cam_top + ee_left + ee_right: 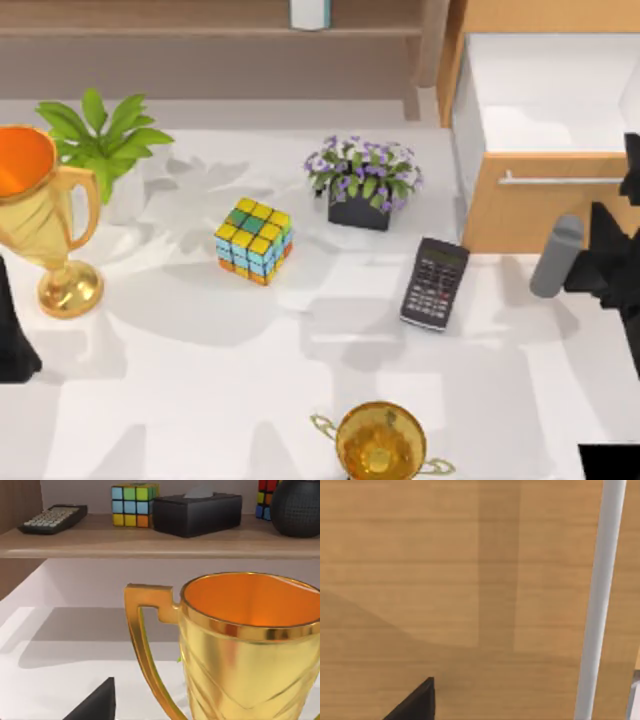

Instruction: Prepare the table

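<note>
The white table (200, 400) carries a tall gold trophy (45, 225) with an orange inside at its left side. My left gripper (10, 335) is a dark shape at the left edge, just in front of that trophy. The left wrist view has the trophy (240, 650) very close, with one dark finger (95, 705) low beside it. My right gripper (612, 262) hangs at the right edge, facing the wooden drawer front (445, 580) and its silver handle (600, 600).
A Rubik's cube (254, 240), a black pot of purple flowers (362, 182) and a calculator (435, 283) stand mid-table, and a green plant (100, 135) at the back left. A second gold trophy (380, 442) is at the front edge. The open drawer (545, 95) juts out at the back right. The shelf (150, 537) holds several items.
</note>
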`<action>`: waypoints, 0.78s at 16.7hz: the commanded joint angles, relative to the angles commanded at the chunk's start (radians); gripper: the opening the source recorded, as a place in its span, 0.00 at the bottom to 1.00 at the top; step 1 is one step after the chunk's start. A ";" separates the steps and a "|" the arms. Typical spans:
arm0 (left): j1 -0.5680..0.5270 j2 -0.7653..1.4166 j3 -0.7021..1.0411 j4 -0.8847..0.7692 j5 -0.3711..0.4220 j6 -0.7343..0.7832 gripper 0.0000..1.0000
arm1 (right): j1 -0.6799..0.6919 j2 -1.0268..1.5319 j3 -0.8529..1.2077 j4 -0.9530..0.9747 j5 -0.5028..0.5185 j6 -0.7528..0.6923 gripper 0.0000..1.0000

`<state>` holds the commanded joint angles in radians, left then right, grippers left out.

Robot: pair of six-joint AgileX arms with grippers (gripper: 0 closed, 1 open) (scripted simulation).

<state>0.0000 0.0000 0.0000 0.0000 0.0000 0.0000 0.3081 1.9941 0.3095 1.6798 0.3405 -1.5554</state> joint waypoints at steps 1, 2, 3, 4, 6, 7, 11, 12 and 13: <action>0.000 0.000 0.000 0.000 0.000 0.000 1.00 | 0.000 0.000 0.000 0.000 0.000 0.000 1.00; 0.000 0.000 0.000 0.000 0.000 0.000 1.00 | 0.000 0.000 0.000 0.000 0.000 0.000 0.92; 0.000 0.000 0.000 0.000 0.000 0.000 1.00 | 0.000 0.000 0.000 0.000 0.000 0.000 0.85; 0.000 0.000 0.000 0.000 0.000 0.000 1.00 | 0.000 0.000 0.000 0.000 0.000 0.000 0.77; 0.000 0.000 0.000 0.000 0.000 0.000 1.00 | 0.000 0.000 0.000 0.000 0.000 0.000 0.62; 0.000 0.000 0.000 0.000 0.000 0.000 1.00 | 0.000 0.000 0.000 0.000 0.000 0.000 0.55; 0.000 0.000 0.000 0.000 0.000 0.000 1.00 | 0.000 0.000 0.000 0.000 0.000 0.000 0.25; 0.000 0.000 0.000 0.000 0.000 0.000 1.00 | 0.000 0.000 0.000 0.000 0.000 0.000 0.17; 0.000 0.000 0.000 0.000 0.000 0.000 1.00 | 0.000 0.000 0.000 0.000 0.000 0.000 0.10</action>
<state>0.0000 0.0000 0.0000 0.0000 0.0000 0.0000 0.3081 1.9941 0.3095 1.6798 0.3405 -1.5554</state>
